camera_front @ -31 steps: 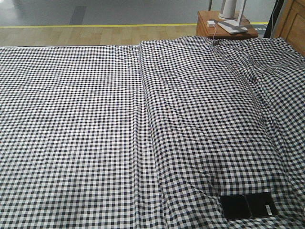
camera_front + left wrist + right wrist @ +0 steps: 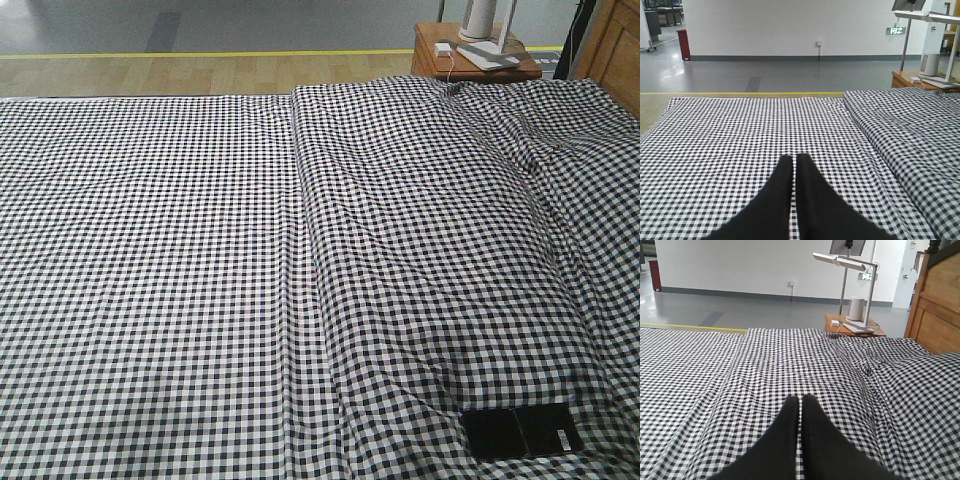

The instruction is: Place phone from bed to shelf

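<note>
The phone (image 2: 522, 432) is a glossy black slab with a small white sticker at its right end. It lies flat on the black-and-white checked bed (image 2: 200, 260), near the front right corner in the front view. My left gripper (image 2: 794, 157) hovers over the bed's left half, its black fingers shut with nothing between them. My right gripper (image 2: 800, 399) hangs over the folded right half, also shut and empty. Neither wrist view shows the phone, and neither gripper shows in the front view. The shelf is past the bed's far right corner.
The shelf, a small reddish-brown bedside table (image 2: 470, 58), stands past the bed's far right corner, carrying a white lamp base (image 2: 856, 308) and a white charger. A tall wooden panel (image 2: 940, 305) rises on the far right. A long fold (image 2: 300, 250) runs down the bed's middle.
</note>
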### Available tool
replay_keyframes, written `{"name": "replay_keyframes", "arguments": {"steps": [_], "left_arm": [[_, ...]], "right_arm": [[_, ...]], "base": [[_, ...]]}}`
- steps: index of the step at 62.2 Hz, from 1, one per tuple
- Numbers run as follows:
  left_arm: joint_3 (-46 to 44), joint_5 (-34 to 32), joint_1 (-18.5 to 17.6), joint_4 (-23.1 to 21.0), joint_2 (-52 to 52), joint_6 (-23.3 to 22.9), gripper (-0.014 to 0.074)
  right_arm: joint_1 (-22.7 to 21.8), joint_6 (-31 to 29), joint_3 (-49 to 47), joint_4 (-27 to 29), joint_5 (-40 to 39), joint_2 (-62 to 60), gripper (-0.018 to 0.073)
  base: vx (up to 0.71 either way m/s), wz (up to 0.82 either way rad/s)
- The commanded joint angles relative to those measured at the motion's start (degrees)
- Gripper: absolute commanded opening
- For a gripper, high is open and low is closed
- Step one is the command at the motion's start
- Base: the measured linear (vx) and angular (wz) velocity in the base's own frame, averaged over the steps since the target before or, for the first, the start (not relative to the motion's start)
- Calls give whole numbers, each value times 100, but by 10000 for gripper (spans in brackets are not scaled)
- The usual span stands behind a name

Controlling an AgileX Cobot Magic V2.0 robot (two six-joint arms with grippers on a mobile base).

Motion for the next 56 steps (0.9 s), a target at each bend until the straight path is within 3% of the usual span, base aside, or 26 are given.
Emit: {"name": "replay_keyframes", "arguments": {"steps": [1,47,56], "left_arm": [[-122,-415,-20,-52,-77,-33,1],[-122,-415,-20,-52,-77,-33,1],[-122,-415,-20,-52,-77,-33,1]], "right_arm": [[-15,-21,25,-72,-418,-51,-5],[-20,-26,20,-72,-506,-51,-5],[-20,55,8,-72,-997,-51,-5]], "base": [[0,0],[0,0],[0,0]]}}
